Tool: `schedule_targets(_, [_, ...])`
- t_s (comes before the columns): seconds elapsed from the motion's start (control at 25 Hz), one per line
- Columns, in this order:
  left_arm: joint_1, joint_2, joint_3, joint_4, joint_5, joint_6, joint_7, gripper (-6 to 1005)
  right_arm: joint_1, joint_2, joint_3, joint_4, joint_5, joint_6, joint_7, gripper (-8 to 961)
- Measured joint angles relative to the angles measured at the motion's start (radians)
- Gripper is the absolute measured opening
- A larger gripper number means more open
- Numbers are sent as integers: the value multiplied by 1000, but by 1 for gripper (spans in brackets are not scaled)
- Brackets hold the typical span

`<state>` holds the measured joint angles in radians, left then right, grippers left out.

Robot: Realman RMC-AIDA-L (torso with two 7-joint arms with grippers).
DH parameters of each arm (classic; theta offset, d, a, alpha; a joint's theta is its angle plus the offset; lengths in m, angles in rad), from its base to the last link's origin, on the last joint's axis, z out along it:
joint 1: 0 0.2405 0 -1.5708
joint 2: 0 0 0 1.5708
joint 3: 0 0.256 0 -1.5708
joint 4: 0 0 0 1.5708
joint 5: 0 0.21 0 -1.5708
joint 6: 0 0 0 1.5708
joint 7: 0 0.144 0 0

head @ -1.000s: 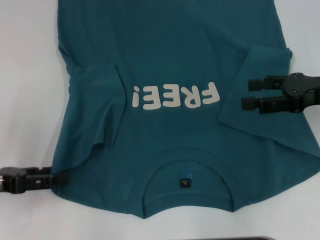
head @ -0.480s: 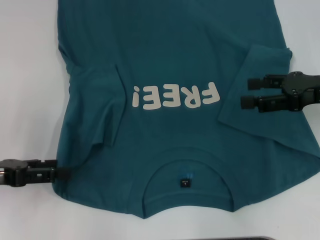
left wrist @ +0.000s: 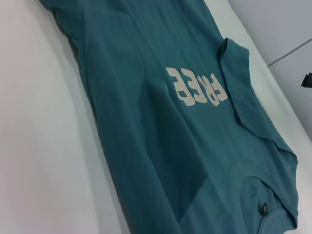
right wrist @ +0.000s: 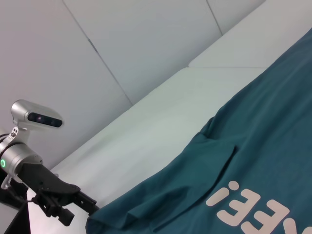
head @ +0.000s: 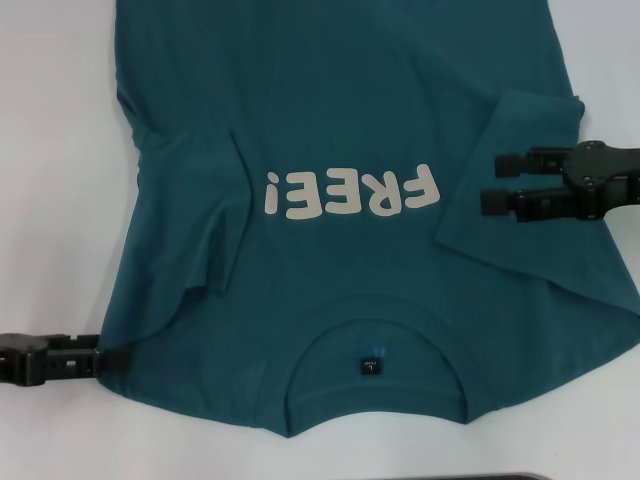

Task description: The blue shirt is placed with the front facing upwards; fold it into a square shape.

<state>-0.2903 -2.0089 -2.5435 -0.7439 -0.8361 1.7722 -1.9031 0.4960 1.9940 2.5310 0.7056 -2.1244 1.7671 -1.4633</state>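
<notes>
Head view: left gripper [head: 118, 357] fingers open at blue shirt [head: 330, 110] shoulder; right gripper [head: 492, 184] fingers apart above sleeve.

Looks like a robot test room or lab, not a home. Plain white table [head: 60, 200] with only a shirt [head: 340, 100] spread flat on it. Bare pale wall panels [right wrist: 122, 39] with thin dark seams behind the table, seen in the right wrist view. No pictures or furniture there, just flat wall. Black robot gripper [right wrist: 73, 204] on a silver arm with a small green light [right wrist: 2, 163] at the table's edge. Silver camera [right wrist: 36, 115] mounted above that arm
</notes>
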Motion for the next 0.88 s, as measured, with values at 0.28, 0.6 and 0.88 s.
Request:
schedule_targets(0.28, [3,-5,3,0,4,-3,2,885,1,0,0,0,2,0,0,925])
schedule_targets(0.6, [-8,-13,12,5,12,-20,2,884,1,0,0,0,3,3,0,924])
schedule_targets(0.88, [-9,-8,8,5,12,-25,-1,884,1,0,0,0,3,2,0,924])
